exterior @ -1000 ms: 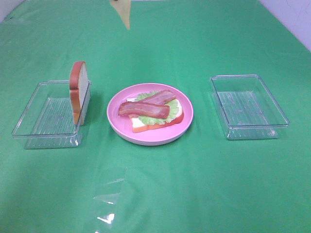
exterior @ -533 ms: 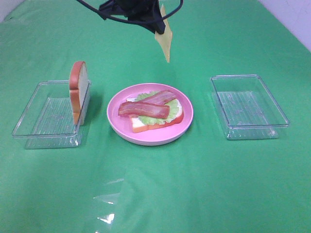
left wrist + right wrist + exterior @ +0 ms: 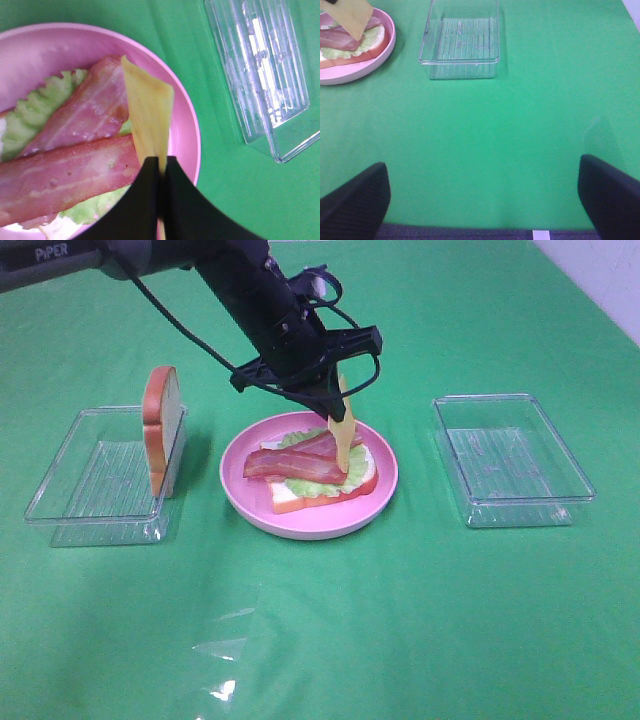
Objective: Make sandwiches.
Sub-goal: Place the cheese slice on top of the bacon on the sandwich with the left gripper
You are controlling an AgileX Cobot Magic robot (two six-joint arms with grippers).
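Green cloth (image 3: 420,620) covers the whole table. Near the left edge a clear tray (image 3: 95,480) has one bread slice (image 3: 163,440) standing upright against its rim; another clear tray (image 3: 512,458) lies near the right edge. In the middle, the pink plate (image 3: 385,490) carries the sandwich so far: bread, lettuce (image 3: 312,486), two bacon strips (image 3: 295,465). The left gripper (image 3: 334,418) is closed on the cheese square (image 3: 343,440), which hangs over the bacon. I judge that laying the cheese and adding the top slice remain. The left wrist view shows the pinch closely. The right gripper (image 3: 482,200), seen only in its own view, stands wide apart and holds nothing.
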